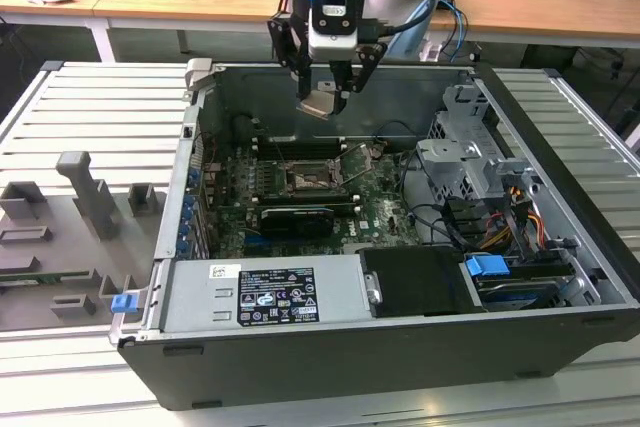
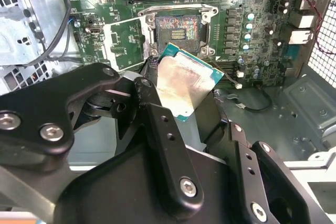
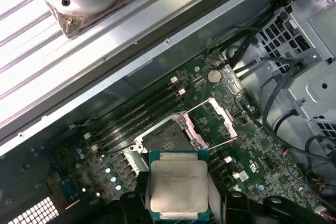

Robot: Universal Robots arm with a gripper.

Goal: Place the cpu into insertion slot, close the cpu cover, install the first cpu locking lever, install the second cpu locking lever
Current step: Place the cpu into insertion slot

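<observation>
The gripper, closed on the chip, hangs well above the socket, whose cover stands open beside it; lowered tilted or off-centre, the chip could bend the socket's pins.

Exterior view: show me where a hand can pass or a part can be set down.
Free: the ribbed table on the exterior view's left, behind the grey fixtures, and the strip past the case on that view's right. Crowded: the board around the insertion slot, and the drive cage with its cables.
</observation>
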